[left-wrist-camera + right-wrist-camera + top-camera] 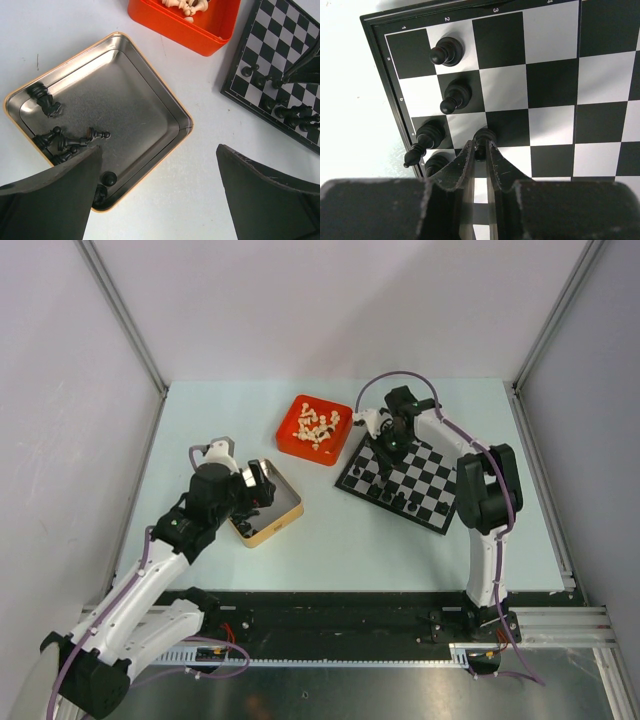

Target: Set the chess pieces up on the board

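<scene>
A black piece is pinched between the closed fingers of the right hand, next to a row of black pieces along the edge of the board. The step looks like seating it; next, release it upright. The left hand hangs wide open over a tin holding more pieces.
</scene>
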Controlling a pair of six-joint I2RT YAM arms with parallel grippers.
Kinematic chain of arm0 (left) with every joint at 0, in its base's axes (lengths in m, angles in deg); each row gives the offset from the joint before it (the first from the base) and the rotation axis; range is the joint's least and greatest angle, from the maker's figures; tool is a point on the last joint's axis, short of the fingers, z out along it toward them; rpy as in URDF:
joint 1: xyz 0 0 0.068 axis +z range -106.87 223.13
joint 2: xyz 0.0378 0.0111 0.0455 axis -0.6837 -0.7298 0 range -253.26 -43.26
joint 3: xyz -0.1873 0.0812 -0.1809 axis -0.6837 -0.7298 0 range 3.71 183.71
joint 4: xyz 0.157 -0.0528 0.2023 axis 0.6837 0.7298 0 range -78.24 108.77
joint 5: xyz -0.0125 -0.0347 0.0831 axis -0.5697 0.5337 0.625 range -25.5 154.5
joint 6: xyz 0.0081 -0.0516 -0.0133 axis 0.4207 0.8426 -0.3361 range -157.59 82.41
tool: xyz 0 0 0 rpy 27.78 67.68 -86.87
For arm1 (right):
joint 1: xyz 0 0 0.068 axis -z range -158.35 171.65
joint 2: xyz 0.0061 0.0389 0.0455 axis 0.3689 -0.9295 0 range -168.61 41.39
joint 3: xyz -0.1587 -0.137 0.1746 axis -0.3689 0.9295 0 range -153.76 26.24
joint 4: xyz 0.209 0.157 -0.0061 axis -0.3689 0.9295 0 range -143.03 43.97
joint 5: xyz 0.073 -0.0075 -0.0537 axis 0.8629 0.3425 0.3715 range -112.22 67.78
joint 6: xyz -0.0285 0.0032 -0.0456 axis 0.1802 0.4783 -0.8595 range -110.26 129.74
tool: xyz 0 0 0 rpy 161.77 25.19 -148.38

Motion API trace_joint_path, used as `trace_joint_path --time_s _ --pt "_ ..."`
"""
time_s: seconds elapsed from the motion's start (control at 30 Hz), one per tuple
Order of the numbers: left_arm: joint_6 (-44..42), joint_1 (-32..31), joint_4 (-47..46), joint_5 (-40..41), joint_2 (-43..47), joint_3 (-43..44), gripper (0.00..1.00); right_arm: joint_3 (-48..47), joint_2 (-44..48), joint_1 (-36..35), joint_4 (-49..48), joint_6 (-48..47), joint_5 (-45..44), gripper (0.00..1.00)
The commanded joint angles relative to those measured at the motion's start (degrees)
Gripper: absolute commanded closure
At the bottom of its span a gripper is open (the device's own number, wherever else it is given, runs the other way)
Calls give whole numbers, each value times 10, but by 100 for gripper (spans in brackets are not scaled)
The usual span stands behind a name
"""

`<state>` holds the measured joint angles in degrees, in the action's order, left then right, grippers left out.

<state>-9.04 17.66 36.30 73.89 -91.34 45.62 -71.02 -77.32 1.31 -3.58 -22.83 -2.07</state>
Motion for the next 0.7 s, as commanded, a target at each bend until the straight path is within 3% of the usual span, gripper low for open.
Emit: trace_joint_path --time_s 0.0,0.67 --pt "11 7 -15 5 12 -2 0 -22 5 -9 13 1 1 87" --pt "15 12 -14 1 27 -12 0 -4 18 -31 11 5 -24 88"
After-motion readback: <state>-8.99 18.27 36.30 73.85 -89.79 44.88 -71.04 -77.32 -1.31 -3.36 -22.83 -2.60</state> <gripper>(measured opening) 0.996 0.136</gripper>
